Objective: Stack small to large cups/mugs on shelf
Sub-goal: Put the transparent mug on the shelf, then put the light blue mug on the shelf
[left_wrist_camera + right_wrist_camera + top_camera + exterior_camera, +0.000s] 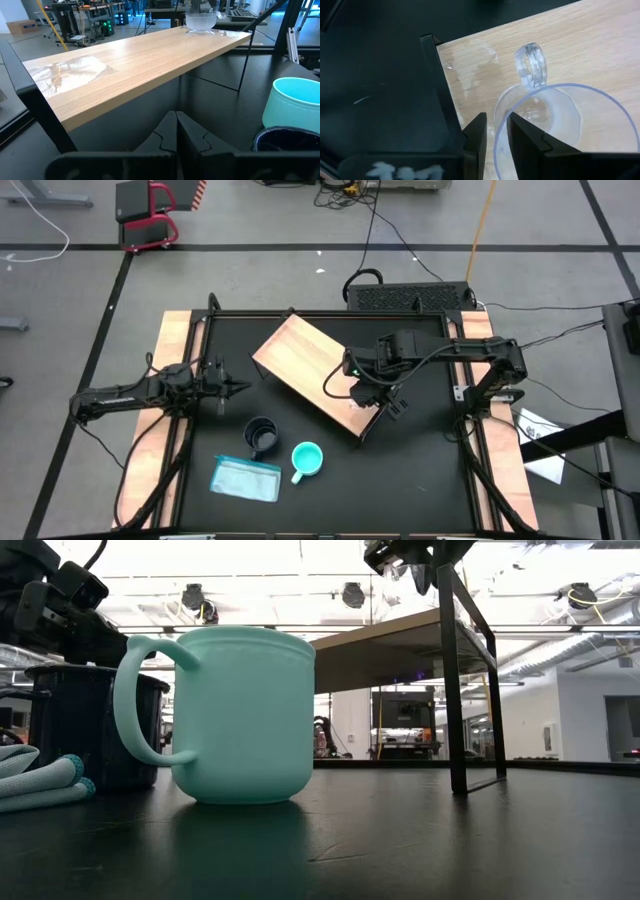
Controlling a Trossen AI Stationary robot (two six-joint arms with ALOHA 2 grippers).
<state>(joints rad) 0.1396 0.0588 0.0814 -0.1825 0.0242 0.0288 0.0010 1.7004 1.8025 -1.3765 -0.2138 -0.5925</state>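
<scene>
The light-wood shelf (315, 370) stands slantwise at the table's middle on thin dark legs. A small clear cup (555, 125) with a handle stands on the shelf top near its right end; it also shows in the left wrist view (200, 21). My right gripper (496, 122) is over it, slightly open, with its wall between the fingers. The dark mug (262, 435) and the turquoise mug (307, 460) stand on the tabletop in front of the shelf. My left gripper (236, 388) is shut and empty, left of the shelf. My right gripper straddles the clear cup's wall at the rim (495, 137), beside the handle (531, 64), with one finger inside the cup and one outside. The fingers come from above, pointing down. The cup is upright, and its base appears to rest on the shelf top.
A flat light-blue packet (246, 477) lies near the table's front edge, left of the turquoise mug. Wooden side boards (165, 380) flank the black tabletop. The shelf's dark legs (455, 680) stand behind the mugs in the low view.
</scene>
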